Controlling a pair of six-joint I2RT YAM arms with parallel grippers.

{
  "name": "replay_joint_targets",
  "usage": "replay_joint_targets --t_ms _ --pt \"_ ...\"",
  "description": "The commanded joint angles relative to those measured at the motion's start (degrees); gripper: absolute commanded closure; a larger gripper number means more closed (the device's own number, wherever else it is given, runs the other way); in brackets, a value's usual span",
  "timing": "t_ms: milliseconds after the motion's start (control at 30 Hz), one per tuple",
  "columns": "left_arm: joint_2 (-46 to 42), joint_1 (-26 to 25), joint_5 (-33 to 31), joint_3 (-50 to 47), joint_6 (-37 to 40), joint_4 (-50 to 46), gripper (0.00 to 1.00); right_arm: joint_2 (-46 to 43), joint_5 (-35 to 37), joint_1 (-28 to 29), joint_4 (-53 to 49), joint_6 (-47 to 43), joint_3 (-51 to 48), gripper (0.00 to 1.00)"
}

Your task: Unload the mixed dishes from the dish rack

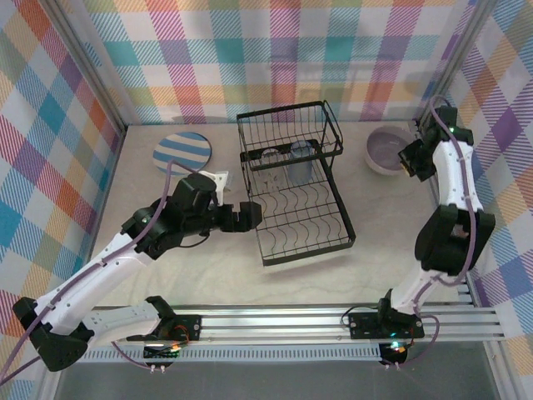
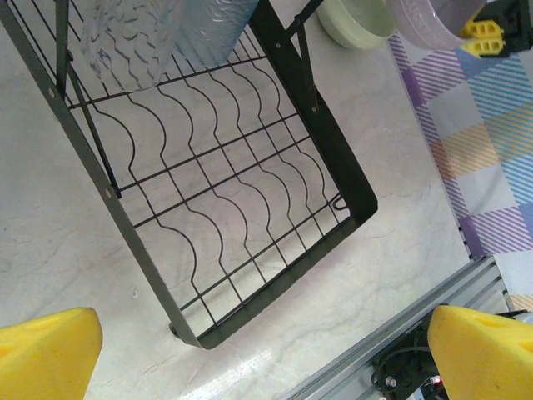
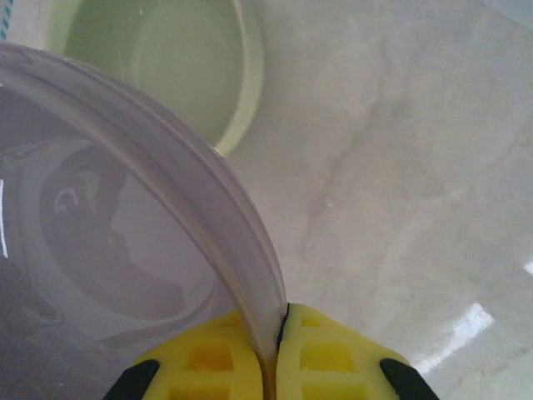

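ROBOT LIFTS BOWL BESIDE DISH RACK: The right arm's hand (image 3: 279, 337) is pressed together on the rim of a glossy lavender bowl (image 3: 100, 225), pinching its thin wall between yellow pads (image 3: 333, 358) at the far right of the pale marbled tabletop (image 1: 208, 267). Just beyond it, the right wrist view shows a pale green round bowl (image 3: 166, 58) sitting on the tabletop. The lavender bowl is held clear of the surface. The black wire dish rack (image 1: 305, 252) stands in the middle, its wavy slotted base toward the near side and its taller basket section at the far end. Standing on the base, partly under that basket, are a translucent grey-blue tumbler (image 1: 302, 157) and, just to its left, a clear ribbed glass (image 1: 271, 158). The left arm's hand (image 1: 248, 215) hangs just beside the rack's left edge, its yellow fingers (image 2: 46, 354) spread wide. A round plate striped blue and white (image 1: 183, 150) lies flat on the tabletop at far left, well apart from the rack.
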Motion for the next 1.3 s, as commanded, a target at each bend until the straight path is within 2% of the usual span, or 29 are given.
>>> replay_joint_targets --t_ms 0,167,367,733,1267 --pt "-1.7 0.5 -1.6 -1.2 -0.6 0.2 0.00 4.4 -1.4 -0.4 2.0 2.3 9.6 1.00" --pt "-0.9 0.7 -1.9 -0.4 -1.2 0.3 0.00 11.8 -0.4 -0.5 0.0 3.8 18.1 1.00" --pt "0.1 0.7 -2.7 0.7 -1.3 0.1 0.00 12.4 4.0 0.0 2.1 3.7 18.4 1.00" --pt "3.3 0.7 -1.0 2.9 -1.3 0.3 0.00 8.9 3.2 -0.1 9.8 10.4 8.4 1.00" --pt "4.4 0.7 -0.4 3.4 -1.3 -1.0 0.00 14.4 1.0 -0.7 11.1 16.0 9.6 1.00"
